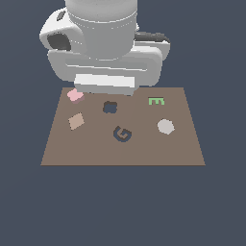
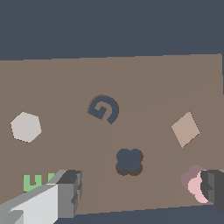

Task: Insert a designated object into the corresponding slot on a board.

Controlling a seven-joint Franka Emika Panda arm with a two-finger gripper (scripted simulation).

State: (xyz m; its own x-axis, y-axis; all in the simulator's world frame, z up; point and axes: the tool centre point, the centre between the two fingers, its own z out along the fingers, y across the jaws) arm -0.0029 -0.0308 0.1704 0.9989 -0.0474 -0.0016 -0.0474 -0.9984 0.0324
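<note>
Wrist view: pincer (image 2: 142, 192) spread wide, one finger (image 2: 214, 194) partly hiding pink block (image 2: 194, 183), nothing gripped.

Count, items in view:
- Brown board (image 1: 182, 149): 1.
- Pale pink chunky block (image 1: 75, 95): 1.
- Tan diamond tile (image 1: 76, 121): 1.
- Light grey hexagon (image 1: 166, 126): 1.
- Green E-shaped piece (image 1: 156, 101): 1.
- Dark navy clover-shaped slot (image 1: 110, 107): 1.
- Dark G-shaped letter mark (image 1: 122, 133): 1.

Totals: four small coloured shapes and two dark marks on the one board.
</note>
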